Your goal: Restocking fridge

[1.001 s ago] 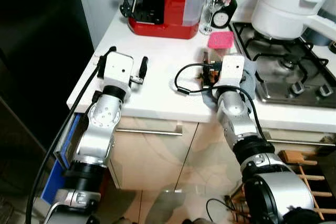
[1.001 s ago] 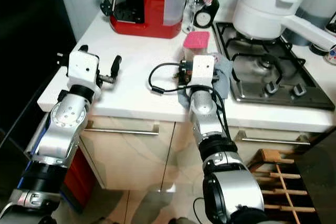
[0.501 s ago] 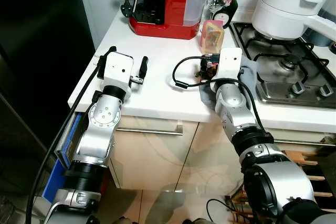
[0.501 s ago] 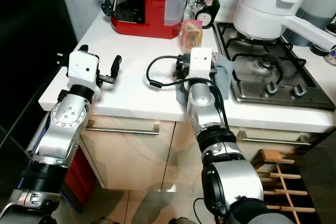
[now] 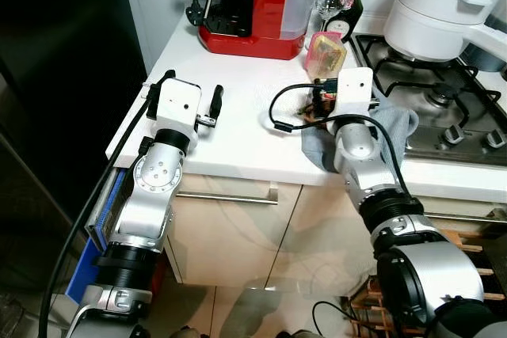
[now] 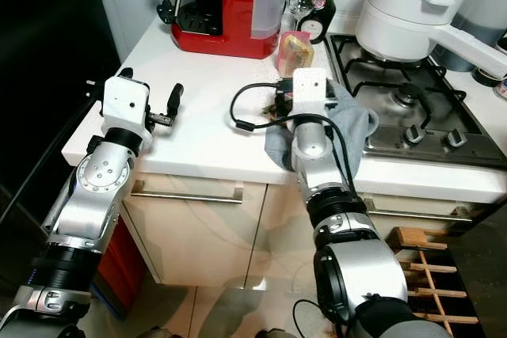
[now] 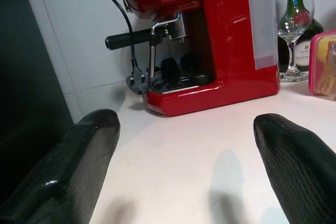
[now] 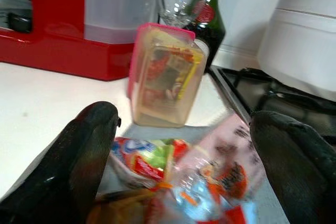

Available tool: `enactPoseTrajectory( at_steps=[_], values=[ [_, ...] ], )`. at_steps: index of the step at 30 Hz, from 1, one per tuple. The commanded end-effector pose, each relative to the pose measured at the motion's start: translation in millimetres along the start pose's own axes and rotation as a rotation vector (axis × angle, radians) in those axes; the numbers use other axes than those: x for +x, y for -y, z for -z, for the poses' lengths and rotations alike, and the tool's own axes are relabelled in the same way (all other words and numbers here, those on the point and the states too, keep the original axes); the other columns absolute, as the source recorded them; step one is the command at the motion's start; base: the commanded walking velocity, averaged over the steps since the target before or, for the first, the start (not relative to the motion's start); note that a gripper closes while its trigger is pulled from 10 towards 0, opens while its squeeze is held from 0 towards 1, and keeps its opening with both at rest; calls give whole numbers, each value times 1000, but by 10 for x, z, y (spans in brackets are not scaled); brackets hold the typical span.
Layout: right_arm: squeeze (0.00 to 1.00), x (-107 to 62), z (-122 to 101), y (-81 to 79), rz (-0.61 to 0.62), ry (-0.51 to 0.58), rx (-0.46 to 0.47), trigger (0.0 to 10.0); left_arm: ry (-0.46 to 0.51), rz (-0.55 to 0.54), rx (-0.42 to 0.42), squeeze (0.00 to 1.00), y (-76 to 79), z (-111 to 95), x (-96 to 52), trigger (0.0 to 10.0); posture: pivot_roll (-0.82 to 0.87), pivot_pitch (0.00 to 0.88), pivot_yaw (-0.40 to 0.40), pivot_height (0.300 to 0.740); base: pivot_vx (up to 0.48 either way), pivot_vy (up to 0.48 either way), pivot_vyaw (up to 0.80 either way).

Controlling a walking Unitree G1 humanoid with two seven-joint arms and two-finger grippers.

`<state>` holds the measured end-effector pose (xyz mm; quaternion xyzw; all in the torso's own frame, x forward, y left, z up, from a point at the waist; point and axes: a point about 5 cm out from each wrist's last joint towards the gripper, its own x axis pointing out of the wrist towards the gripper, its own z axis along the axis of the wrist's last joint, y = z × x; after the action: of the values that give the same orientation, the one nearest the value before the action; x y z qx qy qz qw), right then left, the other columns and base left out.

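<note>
While both arms hover over the bench (image 5: 238, 128) | left gripper (image 7: 184, 166) spread, idle | right gripper (image 8: 178, 182) spread over snack packets (image 8: 173, 174) before pink-lidded container (image 8: 164, 74)

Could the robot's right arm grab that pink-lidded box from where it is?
Probably yes: the right gripper is open and aimed at the pink-lidded box, with only small packets on the cloth between.

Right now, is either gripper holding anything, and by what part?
Nothing held. Left gripper open over bare counter; right gripper open, straddling snack packets.
</note>
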<state>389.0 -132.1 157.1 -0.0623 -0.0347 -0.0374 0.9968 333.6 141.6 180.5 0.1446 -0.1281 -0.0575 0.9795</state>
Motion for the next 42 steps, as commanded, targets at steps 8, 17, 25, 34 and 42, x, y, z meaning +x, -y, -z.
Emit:
enactPoseTrajectory(
  at_steps=[8,17,25,34,42],
  values=[
    [0,-5,91,-86,-3,-137,331,10000,2,9,7,0,-10,-22,32,10000,18,0,-55,740,0,0,0],
    [0,-1,188,-154,7,-303,615,10000,-1,14,13,0,-10,-8,7,10000,24,0,-55,740,0,0,0],
    [0,-28,289,-303,-37,-460,762,10000,0,12,17,0,-22,-24,36,10000,32,0,-55,740,0,0,0],
    [0,-54,361,-315,-53,-546,849,0,-5,-3,23,0,-64,-15,23,10000,55,0,-67,740,0,0,0],
    [0,-72,351,-415,-93,-564,904,0,-7,-1,25,0,-59,-20,31,10000,59,0,-67,740,0,0,0]
  ],
)
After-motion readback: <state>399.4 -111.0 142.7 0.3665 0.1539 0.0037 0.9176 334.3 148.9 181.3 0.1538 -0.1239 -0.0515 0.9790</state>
